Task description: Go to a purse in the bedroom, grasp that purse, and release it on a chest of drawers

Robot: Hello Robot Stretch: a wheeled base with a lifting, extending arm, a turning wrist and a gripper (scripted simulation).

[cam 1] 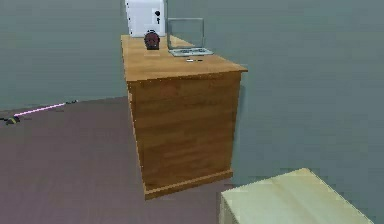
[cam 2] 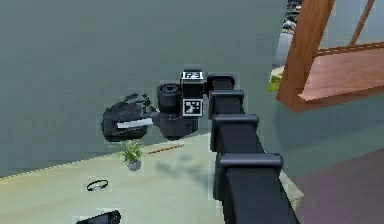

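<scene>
In the arm side view my arm point(cam 2: 245, 160) rises from the bottom edge to the gripper point(cam 2: 150, 118) beside its white marker squares point(cam 2: 192, 92). A dark purse point(cam 2: 125, 118) with a grey band hangs at the gripper's far end, in front of the grey wall and clear of the pale tabletop point(cam 2: 50, 185) below, so the gripper holds it. In the forward view a tall wooden chest point(cam 1: 185, 120) stands ahead at the middle, against the grey wall.
On the chest lie a laptop point(cam 1: 188, 42), a dark round object point(cam 1: 152, 40) and a white box point(cam 1: 143, 15). The pale tabletop bears a small plant point(cam 2: 131, 153), a pencil point(cam 2: 165, 149), a dark ring point(cam 2: 97, 184) and a dark item point(cam 2: 100, 217). A brown wooden frame point(cam 2: 310, 60) stands at the upper right.
</scene>
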